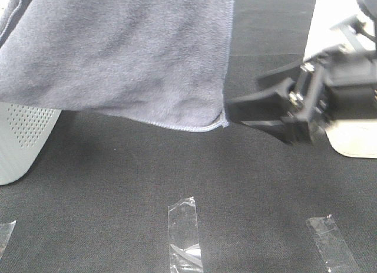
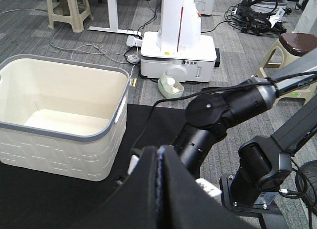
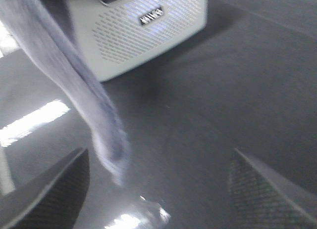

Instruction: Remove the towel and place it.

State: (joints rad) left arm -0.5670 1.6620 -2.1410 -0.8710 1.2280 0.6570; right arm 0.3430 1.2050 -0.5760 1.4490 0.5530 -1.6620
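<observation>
The slate grey-purple towel (image 1: 129, 55) hangs in the air from above the top left of the exterior view, and its lower hemmed corner ends well above the black table. In the left wrist view my left gripper (image 2: 159, 202) is shut, with no towel in sight. The left gripper itself is out of the exterior view. My right gripper (image 1: 241, 111) is open and blurred, right beside the towel's hanging corner. In the right wrist view the towel (image 3: 99, 115) hangs ahead of the open right gripper (image 3: 158, 194), nearer one finger (image 3: 49, 189).
A grey perforated basket (image 1: 23, 137) stands at the left behind the towel and shows in the right wrist view (image 3: 143, 31). A white basket with a grey rim (image 2: 106, 135) stands at the right (image 1: 353, 146). Clear tape strips (image 1: 184, 232) lie on the table near the front.
</observation>
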